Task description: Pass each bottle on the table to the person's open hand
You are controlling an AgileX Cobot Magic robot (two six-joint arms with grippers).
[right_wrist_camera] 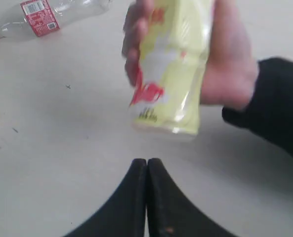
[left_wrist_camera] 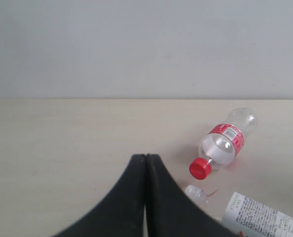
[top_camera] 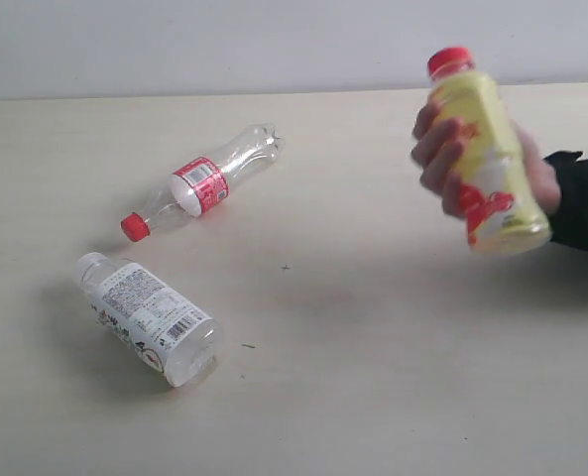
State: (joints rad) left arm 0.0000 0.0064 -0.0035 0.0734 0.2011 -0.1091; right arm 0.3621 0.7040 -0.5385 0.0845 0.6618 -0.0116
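One bottle of the three we can see looks delivered: the yellow bottle [top_camera: 487,164] with its red cap is upright, slightly tilted, in the person's hand [top_camera: 440,157], lifted clear of the table [top_camera: 373,347]. Two are left to hand over, by our reckoning. The slim clear bottle with the red cap and label [top_camera: 202,185] lies on its side, and the white-capped bottle with the printed label [top_camera: 147,315] lies on its side near it, the two caps close together but apart. We find no further bottle in any view.

The right gripper [right_wrist_camera: 146,162] is pinched together with nothing between its jaws, pointing at the yellow bottle from a little way off. The left gripper [left_wrist_camera: 145,159] is likewise closed on nothing, above bare tabletop beside the two lying bottles.

The exterior view shows no arm or gripper at all; only the wrist views give us the jaws. It alone shows the yellow bottle's cap, cropped out of the right wrist view. The left wrist view does not show the hand at all.
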